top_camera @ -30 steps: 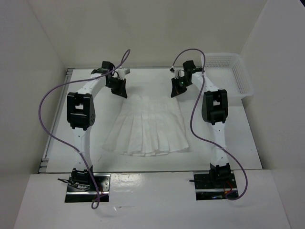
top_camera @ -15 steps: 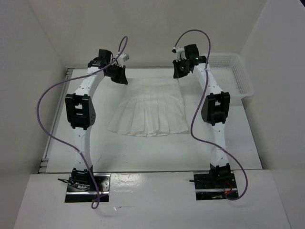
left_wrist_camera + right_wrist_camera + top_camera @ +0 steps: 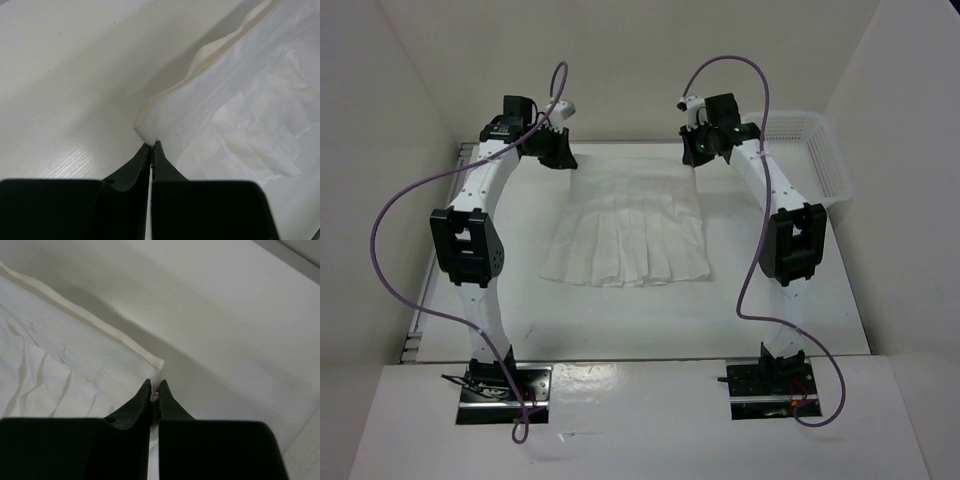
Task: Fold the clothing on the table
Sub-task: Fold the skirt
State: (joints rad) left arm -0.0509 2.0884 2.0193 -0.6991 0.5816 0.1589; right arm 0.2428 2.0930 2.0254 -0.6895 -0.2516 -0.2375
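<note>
White table (image 3: pixel 650 320) — clothing (image 3: pixel 630 235) far corners pinched by left hand (image 3: pixel 568 163), right hand (image 3: pixel 691 160).

Top view: bright, even, diffuse light from above; white on white, low contrast. Thin white pleated fabric garment (image 3: pixel 630 240) barely separates from flat matte white tabletop (image 3: pixel 800 310); pleats read as faint grey lines. Soft, faint shadows beside the white-and-black robot arms (image 3: pixel 485 185). White enclosure walls (image 3: pixel 410 120) go greyer toward the corners. Focus sharp throughout.

Left wrist view: dimmer, greyish. Black two-finger left gripper (image 3: pixel 151 146) is a soft-edged dark silhouette, no surface detail. Broad soft shadow on the tabletop along the garment's raised edge; tabletop grain crisp lower left.

Right wrist view: black two-finger right gripper (image 3: pixel 154 384) equally dark and blurred. Soft shadow band beside the hem; fabric weave in focus.
</note>
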